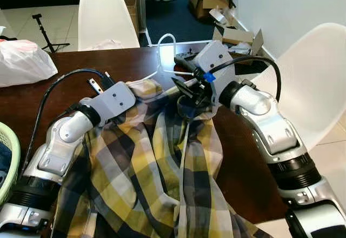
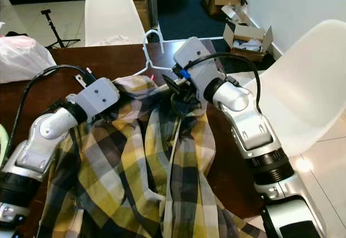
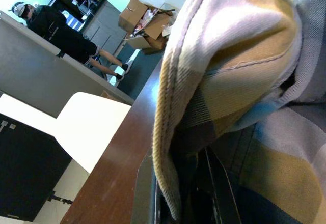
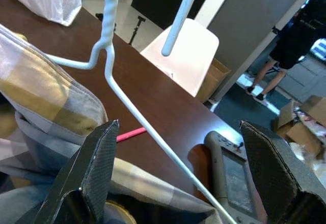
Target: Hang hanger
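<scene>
- Hanger of thin white wire (image 2: 153, 51): on the dark brown wooden worktop (image 2: 65, 65), only the left arm inside the yellow-grey plaid shirt (image 2: 140, 157).
- Right gripper (image 2: 181, 93): wide apart, at the collar.
- Left gripper (image 3: 186, 193): state unclear, under fabric.

A thin white wire hanger (image 2: 153, 54) lies low over the dark brown wooden counter (image 2: 65, 65), its curved hook pointing toward the far edge and its twisted neck just above the collar. Only its left arm runs down inside a yellow, grey and white checked shirt (image 2: 140, 162), which spreads crumpled across the counter and over its near edge.
</scene>
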Tool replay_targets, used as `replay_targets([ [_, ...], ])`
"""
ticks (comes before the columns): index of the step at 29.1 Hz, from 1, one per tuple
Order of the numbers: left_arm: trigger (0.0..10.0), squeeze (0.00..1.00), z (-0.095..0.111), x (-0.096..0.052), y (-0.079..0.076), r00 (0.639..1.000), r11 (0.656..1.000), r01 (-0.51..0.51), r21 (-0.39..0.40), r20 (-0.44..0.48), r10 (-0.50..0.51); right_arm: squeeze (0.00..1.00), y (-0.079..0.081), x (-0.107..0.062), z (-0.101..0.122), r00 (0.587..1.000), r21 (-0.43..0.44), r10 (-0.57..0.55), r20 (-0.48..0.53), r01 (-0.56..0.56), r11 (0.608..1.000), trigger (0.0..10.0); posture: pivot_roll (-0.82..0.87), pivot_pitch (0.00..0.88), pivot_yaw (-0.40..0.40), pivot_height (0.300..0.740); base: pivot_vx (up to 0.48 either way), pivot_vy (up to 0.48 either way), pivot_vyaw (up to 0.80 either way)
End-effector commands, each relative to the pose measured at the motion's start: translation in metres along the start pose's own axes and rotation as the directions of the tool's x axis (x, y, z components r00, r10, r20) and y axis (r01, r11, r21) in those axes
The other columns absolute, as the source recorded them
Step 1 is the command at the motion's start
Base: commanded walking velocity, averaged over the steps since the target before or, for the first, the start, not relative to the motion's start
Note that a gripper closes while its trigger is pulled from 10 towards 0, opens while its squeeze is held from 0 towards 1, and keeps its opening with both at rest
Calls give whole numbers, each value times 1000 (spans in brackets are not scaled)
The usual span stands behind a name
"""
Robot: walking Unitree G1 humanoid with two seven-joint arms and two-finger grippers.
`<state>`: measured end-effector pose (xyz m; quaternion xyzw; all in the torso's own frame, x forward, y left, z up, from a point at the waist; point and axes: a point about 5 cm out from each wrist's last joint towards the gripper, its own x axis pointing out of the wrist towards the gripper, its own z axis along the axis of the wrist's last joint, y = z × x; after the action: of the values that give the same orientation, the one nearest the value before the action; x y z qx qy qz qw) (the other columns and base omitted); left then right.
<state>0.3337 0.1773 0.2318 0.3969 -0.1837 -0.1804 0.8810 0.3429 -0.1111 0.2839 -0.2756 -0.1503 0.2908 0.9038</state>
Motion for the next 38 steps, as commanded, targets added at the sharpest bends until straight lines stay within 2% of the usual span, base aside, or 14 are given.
replay_targets([
  [1, 10000, 0, 7, -1, 5, 999, 1000, -3, 24, 39, 2, 0, 3, 1, -3, 1000, -48, 23, -17, -24, 999, 10000, -8, 176, 3, 740, 0, 0, 0],
  [5, 10000, 0, 8, -1, 7, 999, 999, -6, 33, 45, 4, 0, 11, 2, -6, 998, -84, 50, -31, -53, 995, 10000, -5, 178, 2, 740, 0, 0, 0],
  [15, 10000, 0, 13, 0, 5, 998, 999, 2, 35, 61, -4, 0, 26, 13, -6, 999, -111, 7, -32, -11, 994, 10000, -3, 180, 4, 740, 0, 0, 0],
  [16, 10000, 0, 13, 1, 5, 998, 999, 3, 36, 62, -5, 0, 28, 15, -5, 999, -118, -1, -33, -3, 993, 4275, -3, 179, 4, 740, 0, 0, 0],
  [18, 10000, 0, 13, 1, 5, 998, 999, 4, 36, 62, -6, 0, 29, 16, -5, 999, -122, -5, -33, 1, 993, 4275, -3, 179, 4, 740, 0, 0, 0],
  [19, 10000, 0, 13, 1, 4, 998, 999, 5, 37, 63, -8, 0, 31, 17, -5, 999, -133, -9, -34, 5, 991, 0, -1, 179, 5, 740, 0, 0, 0],
  [38, 10000, 0, 17, 3, 4, 997, 1000, 8, 24, 82, -10, 0, 30, 20, -5, 997, -178, -67, -33, 60, 982, 0, -5, 170, 3, 740, 0, 0, 0],
])
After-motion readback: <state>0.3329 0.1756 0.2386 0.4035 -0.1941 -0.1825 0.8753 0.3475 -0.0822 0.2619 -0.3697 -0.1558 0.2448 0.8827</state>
